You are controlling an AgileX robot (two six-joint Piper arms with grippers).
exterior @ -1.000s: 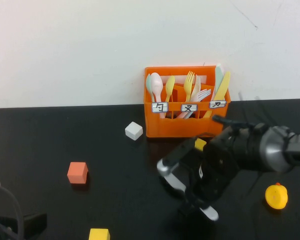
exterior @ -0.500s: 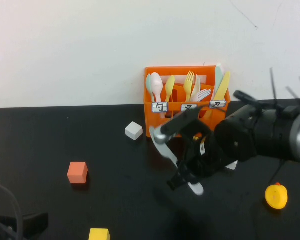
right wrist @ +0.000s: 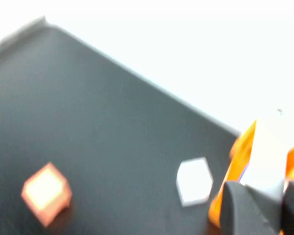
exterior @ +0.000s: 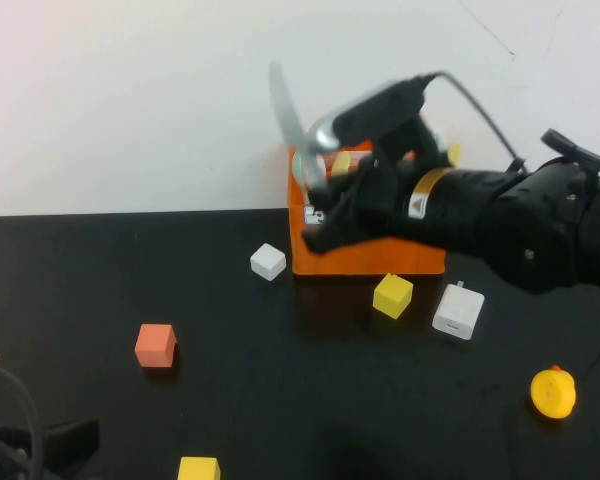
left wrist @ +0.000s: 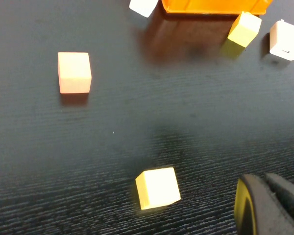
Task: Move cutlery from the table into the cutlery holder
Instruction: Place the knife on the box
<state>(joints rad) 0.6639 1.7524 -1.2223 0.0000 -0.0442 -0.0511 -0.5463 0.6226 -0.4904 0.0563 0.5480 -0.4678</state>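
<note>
My right gripper [exterior: 323, 185] is raised in front of the orange cutlery holder [exterior: 370, 262] at the back of the black table [exterior: 280, 400]. It is shut on a light grey knife [exterior: 285, 115], whose blade points up and to the left above the holder's left end. In the right wrist view the knife [right wrist: 270, 142] sits between the dark fingers [right wrist: 240, 205] with the holder [right wrist: 237, 156] just behind. The arm hides most of the holder's contents. My left gripper [left wrist: 263, 188] is shut and empty, raised above the table's near left corner [exterior: 30, 445].
A white cube [exterior: 268, 262] lies left of the holder. A yellow cube [exterior: 392, 295] and a white charger block [exterior: 458, 311] lie in front of it. An orange-red cube [exterior: 155, 345], another yellow cube [exterior: 198, 468] and a yellow duck [exterior: 553, 392] sit nearer.
My right arm has lifted the grey knife off the table and swung it up and back to the holder. The yellow cube and white charger are now uncovered. The left arm is still.
</note>
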